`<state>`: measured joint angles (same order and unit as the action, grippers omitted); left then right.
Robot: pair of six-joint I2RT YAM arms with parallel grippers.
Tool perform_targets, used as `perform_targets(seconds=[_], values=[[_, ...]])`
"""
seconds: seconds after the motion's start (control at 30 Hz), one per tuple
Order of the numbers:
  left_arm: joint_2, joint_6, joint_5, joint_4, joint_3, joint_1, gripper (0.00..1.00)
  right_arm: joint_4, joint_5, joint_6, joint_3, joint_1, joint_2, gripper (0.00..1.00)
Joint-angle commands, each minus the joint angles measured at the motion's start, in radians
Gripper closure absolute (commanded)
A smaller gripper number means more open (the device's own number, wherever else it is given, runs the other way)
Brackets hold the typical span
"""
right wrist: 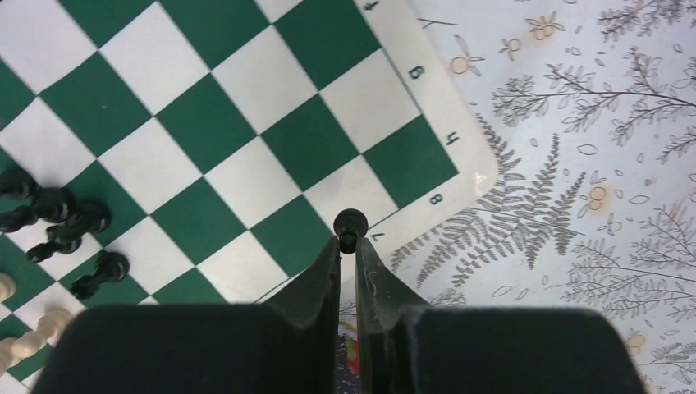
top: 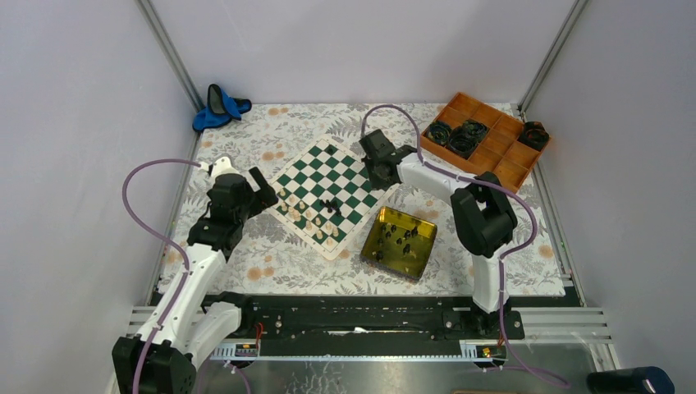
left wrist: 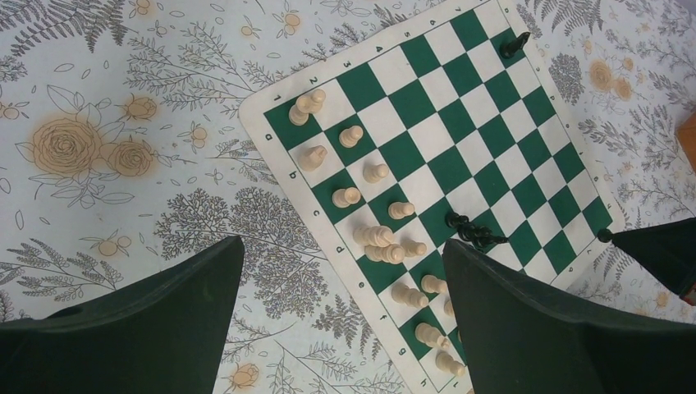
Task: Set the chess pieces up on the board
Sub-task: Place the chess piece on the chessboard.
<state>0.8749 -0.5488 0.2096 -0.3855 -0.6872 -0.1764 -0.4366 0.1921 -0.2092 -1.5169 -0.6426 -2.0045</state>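
1. Floral-print cloth covers the table between pale walls. Both arm bases sit on a black rail at 6 o'clock.
2. Just past the rail, at 5 o'clock from the board, lies a yellow-gold tin tray. Several black chess pieces are scattered inside it.
3. The left gripper hovers over the board's 9 o'clock side. Its jaws are spread wide with nothing between them.
4. The board lies flat at the table's centre, turned like a diamond. Cream-white pieces crowd its 7-to-8 o'clock edge, some upright and some lying over.
5. Near the board's middle, a small heap of tipped black pieces lies tangled together.
6. The right gripper reaches down at the board's 3 o'clock corner. Its fingers are pinched together on a black pawn.
7. The pawn is upright over a white edge square, beside the border's 7 mark. Whether its base touches the square cannot be told.
8. A lone black piece stands in the board's 12 o'clock corner.
9. Farthest back, an orange compartment tray sits at 2 o'clock, with black coiled items in some of its compartments. A blue object rests at 11 o'clock against the rear wall.
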Motion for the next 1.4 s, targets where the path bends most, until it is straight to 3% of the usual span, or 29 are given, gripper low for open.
perform_targets(seconds=[0.0,0.7,0.77,0.9,0.97,1.1,1.37], values=[[0.011,0.005,0.019,0.071,-0.006,-0.005,0.01,0.020,0.011,0.012,-0.002,0.018,0.018,1.00],[0.060,0.022,0.021,0.094,-0.010,-0.006,0.01,0.036,-0.027,0.011,-0.035,0.037,-0.078,0.99],[0.062,0.020,0.020,0.097,-0.007,-0.005,0.01,0.035,-0.029,0.011,-0.035,0.038,-0.076,0.92],[0.066,0.015,0.016,0.104,-0.003,-0.005,0.01,0.032,-0.035,0.012,-0.031,0.038,-0.071,0.61],[0.069,0.011,0.012,0.110,-0.002,-0.006,0.01,0.029,-0.034,0.014,-0.029,0.038,-0.066,0.51],[0.075,0.004,0.008,0.117,0.000,-0.005,0.01,0.030,-0.025,0.020,-0.027,0.038,-0.045,0.45],[0.081,-0.009,0.012,0.127,0.004,-0.006,0.01,0.010,-0.031,0.044,-0.066,0.024,0.025,0.44]])
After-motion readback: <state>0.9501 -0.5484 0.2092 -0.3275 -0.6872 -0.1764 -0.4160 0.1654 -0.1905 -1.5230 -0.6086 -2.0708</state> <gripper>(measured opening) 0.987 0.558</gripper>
